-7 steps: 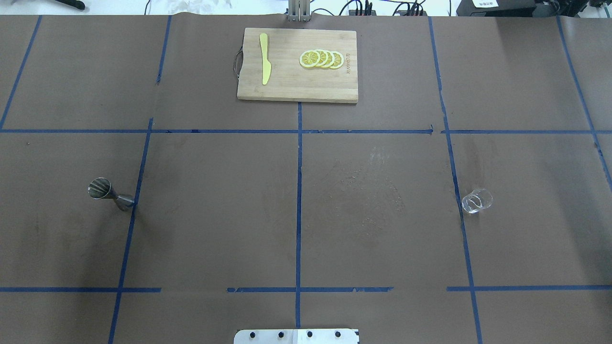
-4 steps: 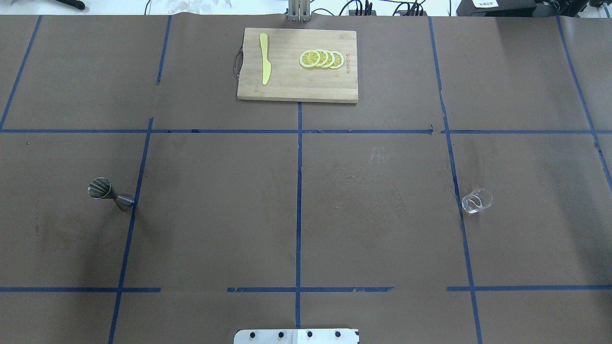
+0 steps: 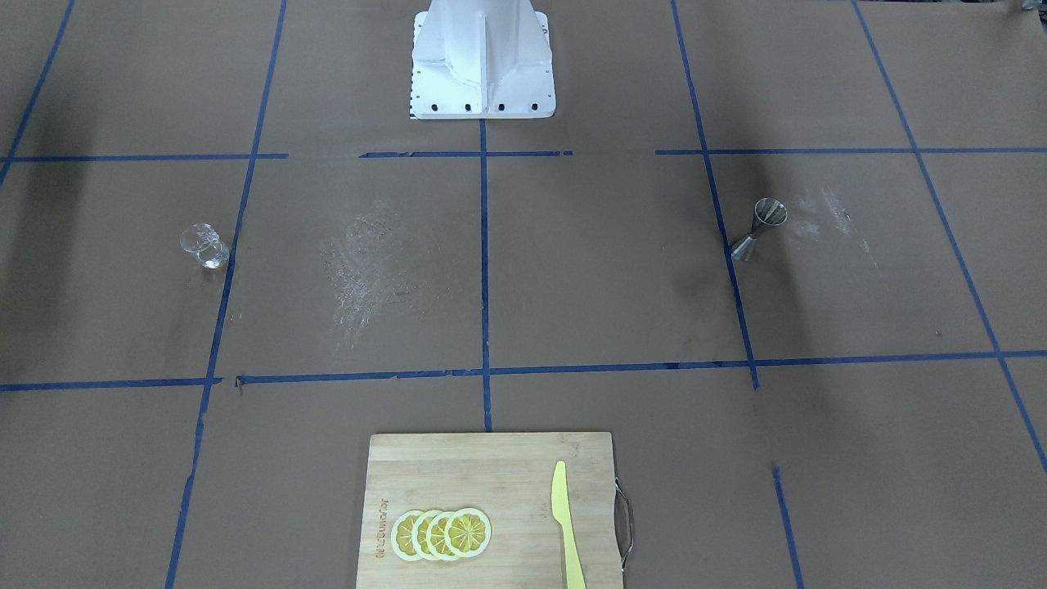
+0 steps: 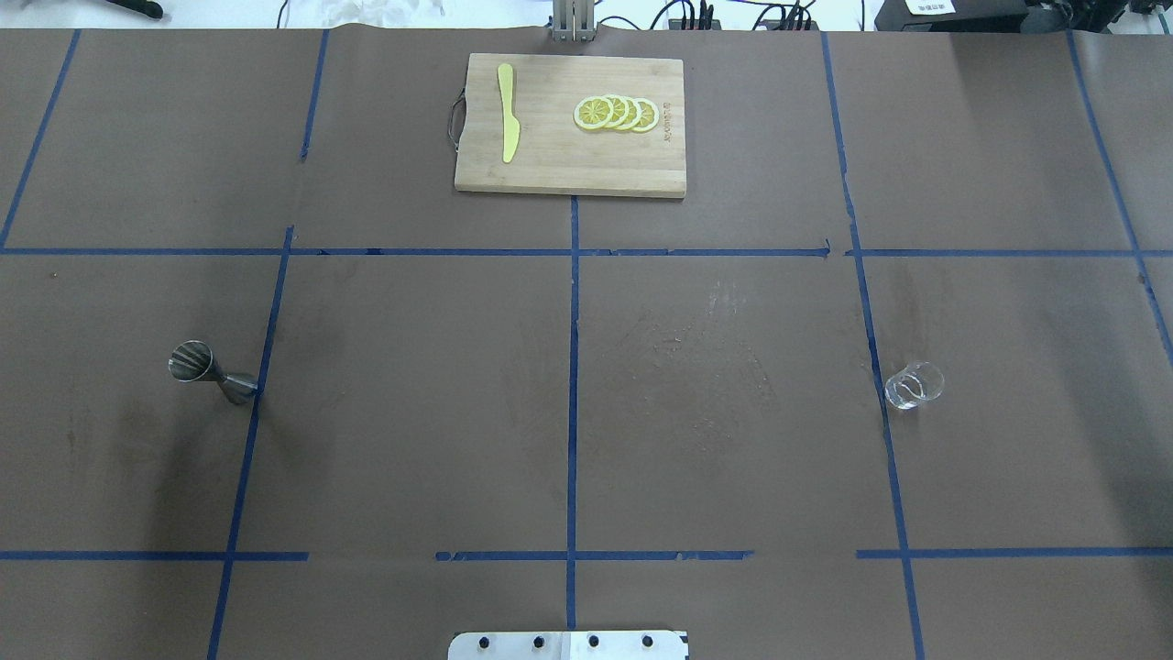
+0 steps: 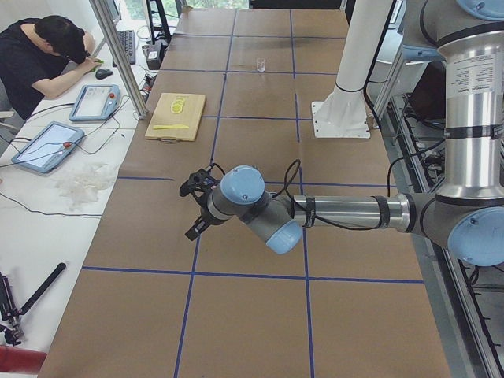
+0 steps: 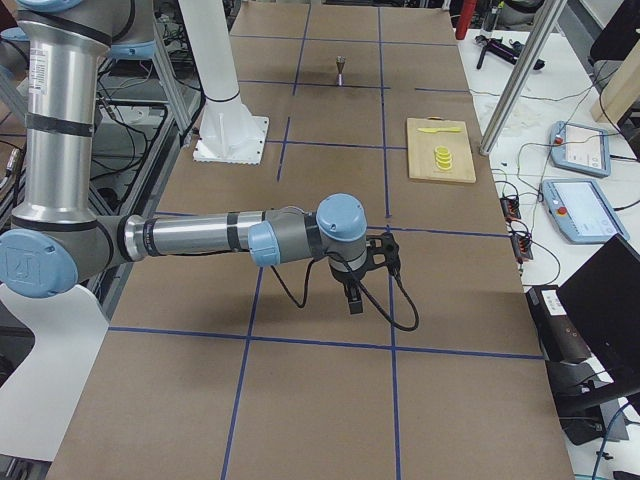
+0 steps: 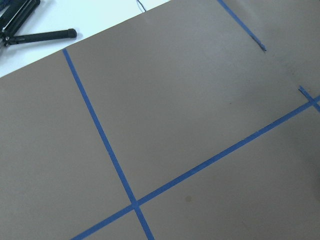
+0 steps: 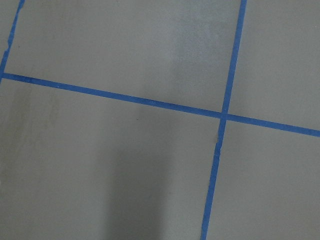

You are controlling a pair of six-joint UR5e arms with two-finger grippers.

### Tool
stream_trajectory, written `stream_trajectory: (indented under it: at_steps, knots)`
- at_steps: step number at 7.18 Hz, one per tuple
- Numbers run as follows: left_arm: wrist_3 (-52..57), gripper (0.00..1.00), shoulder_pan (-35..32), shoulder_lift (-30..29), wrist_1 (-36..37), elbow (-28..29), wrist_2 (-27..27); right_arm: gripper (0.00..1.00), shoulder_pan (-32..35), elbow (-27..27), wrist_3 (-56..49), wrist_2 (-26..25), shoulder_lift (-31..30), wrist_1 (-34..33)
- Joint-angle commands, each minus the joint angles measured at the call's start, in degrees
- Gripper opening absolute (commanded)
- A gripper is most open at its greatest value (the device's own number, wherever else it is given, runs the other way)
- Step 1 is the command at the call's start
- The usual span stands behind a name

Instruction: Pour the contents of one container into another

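Overhead exterior view, read from left to right. A steel jigger [image 4: 203, 374] is shown upright on the left side of the paper-covered table [image 4: 412, 412], its base touching a blue tape line [image 4: 246, 458]. At the far centre a cutting board [image 4: 568, 174] is seen, carrying a yellow knife [image 4: 507, 115] and 4 lemon slices [image 4: 616, 113]. On the right a small clear glass [image 4: 913, 385] is shown upright, just beside another tape line. The 2 containers are set well apart, and neither is touched by an arm.

The left gripper [image 5: 191, 211] is visible only in the exterior left view, held above bare table. The right gripper [image 6: 365, 272] is visible only in the exterior right view, likewise over bare table. Whether either pincer is wide or narrow cannot be told from these side views. Nothing is carried by either.

The step in hand is judged to be the first reach toward a container, so the task is considered barely begun. The jigger is best approached from the side and taken at its narrow waist, where the smooth steel is least likely to slip. It should be kept level until it is brought over the glass. The contents of both vessels cannot be made out. The glass is judged light and easily toppled, so a glancing contact is to be avoided.
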Motion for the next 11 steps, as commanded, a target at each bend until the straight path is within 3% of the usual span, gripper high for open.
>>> stream_trajectory:
  at_steps: [1,2,4,5,6,7,8,10,11]
  knots:
    - [-0.4,1.0,1.8,-0.1,-6.2,-0.3,-0.4,1.0,0.0,0.0,0.0,0.0,0.0,0.0]
    - [-5.3,1.0,2.6,-0.1,-7.2,-1.5,0.0,1.0,0.0,0.0,0.0,0.0,-0.1,0.0]
    - [-25.0,1.0,10.3,0.4,-21.3,-3.0,2.8,1.0,0.0,-0.1,0.0,0.0,-0.2,0.0]
    - [-34.1,1.0,15.9,0.5,-27.6,-3.0,9.2,1.0,0.0,0.0,0.1,0.0,-0.4,0.0]
    - [-41.0,1.0,22.6,1.8,-31.9,-4.1,19.3,1.0,0.0,0.0,0.0,0.0,-0.6,0.0]
    - [-44.8,1.0,28.3,3.6,-32.4,-7.2,27.3,1.0,0.0,0.0,0.0,0.0,-0.7,0.0]
    - [-47.2,1.0,33.1,6.1,-35.1,-10.4,34.6,1.0,0.0,0.0,0.0,0.0,-0.7,0.0]
    - [-47.4,1.0,40.8,9.7,-44.0,-11.0,47.1,1.0,0.0,0.0,0.1,0.0,-0.7,0.0]
    - [-47.4,1.0,48.3,9.9,-44.4,-11.0,58.6,1.0,0.0,0.0,0.0,0.0,-0.7,0.0]
